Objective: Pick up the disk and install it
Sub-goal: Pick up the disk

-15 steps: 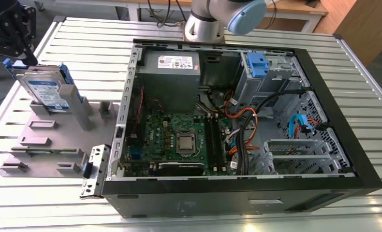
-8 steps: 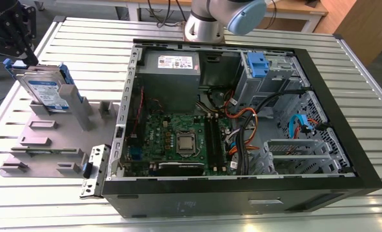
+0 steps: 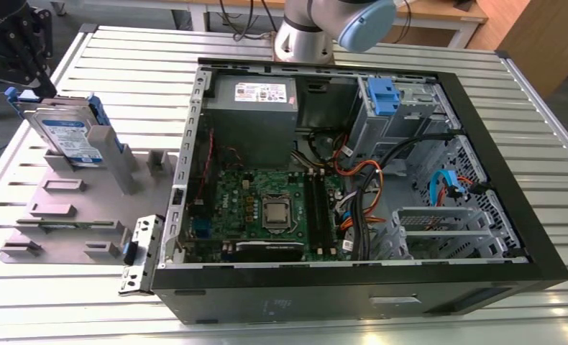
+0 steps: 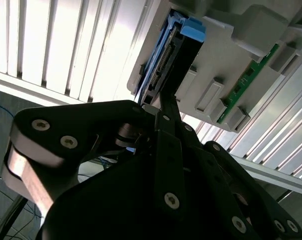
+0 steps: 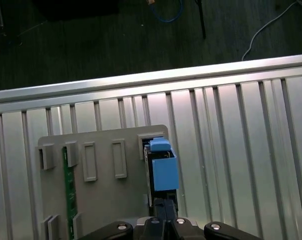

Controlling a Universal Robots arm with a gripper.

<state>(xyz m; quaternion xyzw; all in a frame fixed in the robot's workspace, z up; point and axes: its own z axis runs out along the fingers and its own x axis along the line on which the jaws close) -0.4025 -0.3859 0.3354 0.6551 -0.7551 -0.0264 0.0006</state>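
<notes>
The disk (image 3: 68,136), silver with a white-and-blue label and a blue carrier, stands on edge in a slot of the grey holder plate (image 3: 68,208) at the exterior view's left. My black gripper (image 3: 46,88) hangs just above the disk's upper edge, at the holder's far end. In both wrist views the fingers (image 5: 164,207) lie together, shut, with their tips at one end of the disk (image 5: 162,172) and its blue bracket (image 4: 191,29). Whether they pinch the carrier's edge does not show. The open computer case (image 3: 495,180) lies to the exterior view's right.
Inside the case are a grey power supply (image 3: 255,108), a green circuit board (image 3: 264,205), loose cables (image 3: 370,172) and a blue-latched drive bay (image 3: 385,100). A green board strip (image 5: 68,200) sits in another holder slot. The slatted metal table (image 3: 121,57) ends close behind the holder.
</notes>
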